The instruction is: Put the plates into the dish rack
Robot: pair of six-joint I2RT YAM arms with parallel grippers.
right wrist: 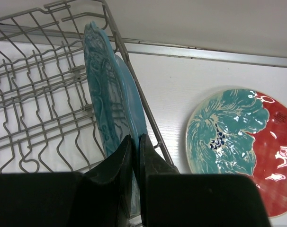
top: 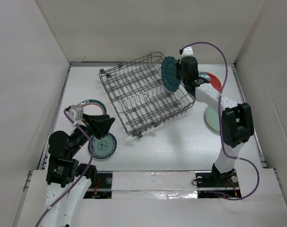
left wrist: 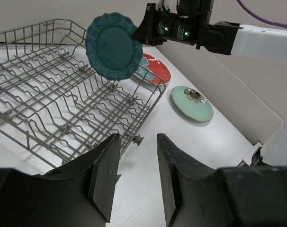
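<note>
One teal plate (top: 169,73) upright over far right corner of rack (top: 134,94), your right jaws clamped on its rim. Your left jaws half-open, empty, off rack's near left. Four other plates (top: 102,146) flat beside rack.

Teal scalloped plate (top: 170,72) upright at dish rack (top: 134,97) rim

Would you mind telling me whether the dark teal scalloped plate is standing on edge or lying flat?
On edge: the right pincer holds the plate upright at the dish rack rim.
</note>
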